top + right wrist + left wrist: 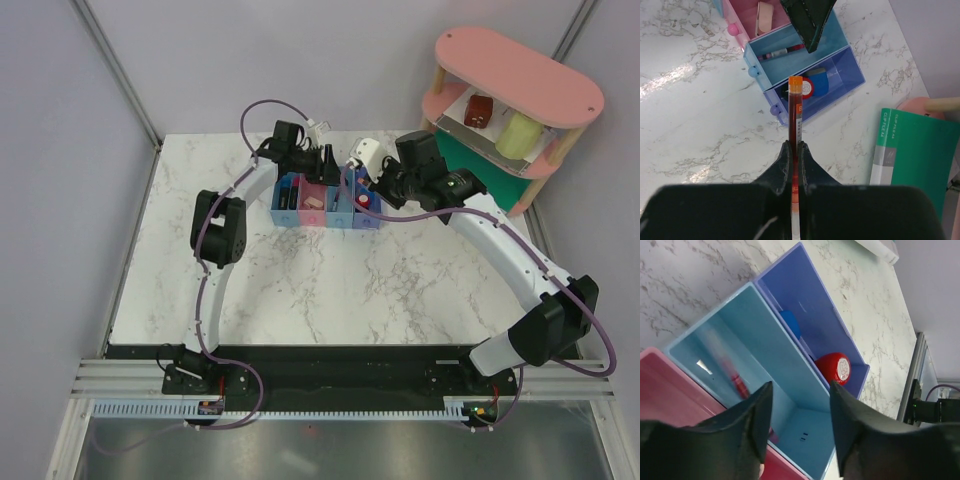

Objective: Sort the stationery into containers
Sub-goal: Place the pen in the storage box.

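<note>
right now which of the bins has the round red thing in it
The darker blue bin at the row's end; its light blue neighbour holds a thin red pen instead.

Lighting is bright and even; glare streaks the marble worktop [675,80], and the near gripper fingers [752,425] blur.

Four joined bins [286,216], two robot arms [222,228], one pink shelf [520,70], one green folder [910,150]
</note>
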`<state>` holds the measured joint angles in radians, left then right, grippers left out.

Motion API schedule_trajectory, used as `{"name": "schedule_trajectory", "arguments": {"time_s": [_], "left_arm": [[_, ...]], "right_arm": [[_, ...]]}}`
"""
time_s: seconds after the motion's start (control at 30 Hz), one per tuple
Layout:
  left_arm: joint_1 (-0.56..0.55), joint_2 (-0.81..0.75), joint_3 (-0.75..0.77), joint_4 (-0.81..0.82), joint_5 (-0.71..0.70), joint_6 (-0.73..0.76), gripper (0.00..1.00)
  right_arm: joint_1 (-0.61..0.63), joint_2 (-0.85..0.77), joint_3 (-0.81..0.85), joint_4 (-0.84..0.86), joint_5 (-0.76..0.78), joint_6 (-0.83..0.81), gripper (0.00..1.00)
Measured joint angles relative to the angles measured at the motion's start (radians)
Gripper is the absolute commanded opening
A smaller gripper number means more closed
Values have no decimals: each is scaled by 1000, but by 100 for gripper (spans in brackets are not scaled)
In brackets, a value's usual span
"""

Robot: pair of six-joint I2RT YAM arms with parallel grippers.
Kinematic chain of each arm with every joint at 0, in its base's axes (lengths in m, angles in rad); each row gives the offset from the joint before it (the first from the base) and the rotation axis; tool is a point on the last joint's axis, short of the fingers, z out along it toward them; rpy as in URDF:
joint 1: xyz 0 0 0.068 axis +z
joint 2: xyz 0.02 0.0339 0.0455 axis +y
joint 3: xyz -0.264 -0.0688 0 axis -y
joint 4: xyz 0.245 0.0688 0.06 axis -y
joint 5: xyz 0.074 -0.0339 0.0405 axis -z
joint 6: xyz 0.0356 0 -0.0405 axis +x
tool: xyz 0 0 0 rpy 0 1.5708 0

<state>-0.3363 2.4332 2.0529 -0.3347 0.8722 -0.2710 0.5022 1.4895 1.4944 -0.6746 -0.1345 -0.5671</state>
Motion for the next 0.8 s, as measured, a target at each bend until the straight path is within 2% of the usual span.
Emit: {"name": "schedule_trajectory", "arguments": {"time_s": [0.07, 0.37, 0.57, 0.8], "left_arm": [[-1, 0, 11, 4, -2, 3, 64], [5, -42, 2, -35, 8, 42, 64], [36, -184, -44, -72, 10, 75, 63], [136, -361, -93, -140, 20, 127, 61]], "right_arm": [[1, 0, 1, -1, -2, 2, 0], [1, 0, -2, -2, -3, 2, 0], [18, 5, -71, 19, 12, -37, 0], [31, 62, -79, 35, 66, -165, 0]]}}
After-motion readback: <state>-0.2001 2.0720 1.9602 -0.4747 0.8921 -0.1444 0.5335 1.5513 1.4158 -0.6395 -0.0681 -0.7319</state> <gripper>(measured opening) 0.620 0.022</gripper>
